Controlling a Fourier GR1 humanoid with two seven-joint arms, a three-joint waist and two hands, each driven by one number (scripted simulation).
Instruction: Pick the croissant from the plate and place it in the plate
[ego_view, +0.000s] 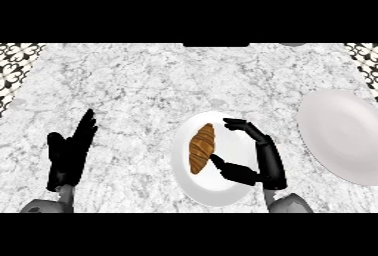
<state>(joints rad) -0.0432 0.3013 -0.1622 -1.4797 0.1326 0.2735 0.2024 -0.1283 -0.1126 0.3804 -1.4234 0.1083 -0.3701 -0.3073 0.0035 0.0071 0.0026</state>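
A brown croissant (201, 148) lies lengthwise on the left half of a white plate (214, 192) near the counter's front middle. My right hand (267, 159) hovers over that plate's right half, open, its fingers arched toward the croissant's top end and its thumb close to the croissant's lower end; neither is curled round the pastry. A second, larger white plate (341, 134) sits at the right edge, bare. My left hand (69, 152) rests open at the lower left, fingers straight and pointing up, well away from both plates.
The grey marble counter (140, 85) stretches across the view. Patterned dark tiles (16, 60) show at the upper left and upper right corners beyond the counter.
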